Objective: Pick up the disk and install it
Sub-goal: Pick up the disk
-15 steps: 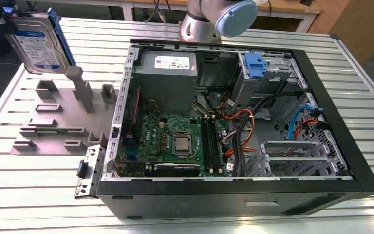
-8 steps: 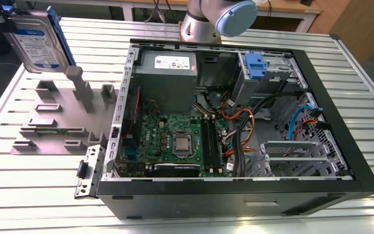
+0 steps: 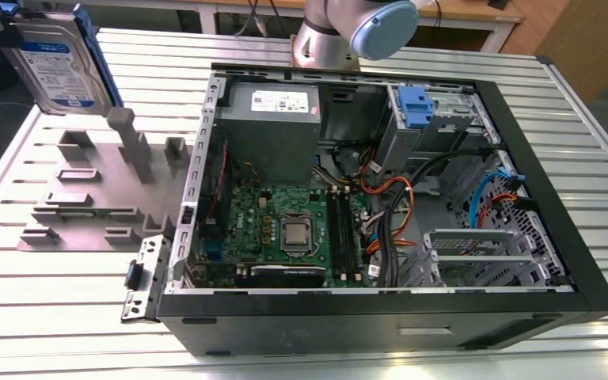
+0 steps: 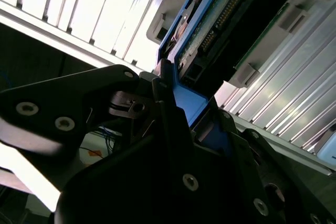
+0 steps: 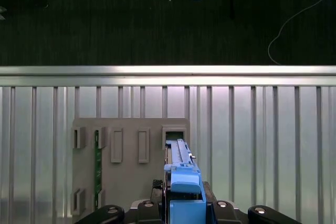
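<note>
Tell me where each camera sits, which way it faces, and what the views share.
Exterior view: off the arm, raised, looking down on the open computer case and the slatted table; the arm shows at the far edge.
First wrist view: on the arm, looking down past the gripper at the grey fixture.
Second wrist view: on the arm, close against a gripper finger pressed on the disk.
Shared: all three show the disk and the table.

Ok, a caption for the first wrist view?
End effector gripping the blue-framed disk on edge, over the grey holder on the slatted metal table.
</note>
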Robot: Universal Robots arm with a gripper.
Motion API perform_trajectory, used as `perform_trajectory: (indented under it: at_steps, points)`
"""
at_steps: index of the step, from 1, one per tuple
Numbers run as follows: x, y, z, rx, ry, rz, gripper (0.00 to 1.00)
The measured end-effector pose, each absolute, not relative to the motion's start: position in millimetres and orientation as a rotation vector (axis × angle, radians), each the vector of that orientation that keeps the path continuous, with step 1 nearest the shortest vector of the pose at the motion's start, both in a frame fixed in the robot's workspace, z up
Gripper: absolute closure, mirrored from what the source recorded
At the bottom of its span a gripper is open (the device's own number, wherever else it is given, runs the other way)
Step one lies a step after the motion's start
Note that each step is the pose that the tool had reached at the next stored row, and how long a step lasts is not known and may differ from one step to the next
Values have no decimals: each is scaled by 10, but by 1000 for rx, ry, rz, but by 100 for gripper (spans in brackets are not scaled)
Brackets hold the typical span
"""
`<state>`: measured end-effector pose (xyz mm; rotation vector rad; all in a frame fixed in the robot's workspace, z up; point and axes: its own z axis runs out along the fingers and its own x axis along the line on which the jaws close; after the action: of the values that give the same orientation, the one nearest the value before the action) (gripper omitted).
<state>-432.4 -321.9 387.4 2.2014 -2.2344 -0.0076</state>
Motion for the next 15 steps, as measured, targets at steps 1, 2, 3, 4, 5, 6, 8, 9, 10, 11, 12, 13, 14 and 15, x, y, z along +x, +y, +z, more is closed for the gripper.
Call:
perform_trajectory:
  at_steps: [1, 2, 3, 4, 5, 6, 8, 9, 10, 11, 12, 13, 14, 15]
  points:
    - [-4324, -3219, 3880, 2201, -2234, -7, 64]
    - [-4324, -3219, 3884, 2201, -2234, -7, 64]
    - [-4324, -3219, 3889, 2201, -2234, -7, 64]
    - [-4324, -3219, 3893, 2201, -2234, -7, 64]
    - [-4324, -3219, 3896, 2201, -2234, -7, 64]
    - [-4324, -3219, 3900, 2201, -2234, -7, 64]
    - [-4324, -3219, 3908, 2201, -2234, -7, 64]
    - [-4324, -3219, 3913, 2201, -2234, -7, 64]
    - [-4324, -3219, 3917, 2201, -2234, -7, 64]
    - [-4324, -3219, 3922, 2201, -2234, -7, 64]
    - [-4324, -3219, 3928, 2201, -2234, -7, 64]
    - [-4324, -3219, 3932, 2201, -2234, -7, 64]
    - [-4324, -3219, 3939, 2201, -2234, -7, 64]
    - [-4324, -3219, 3947, 2201, -2234, -7, 64]
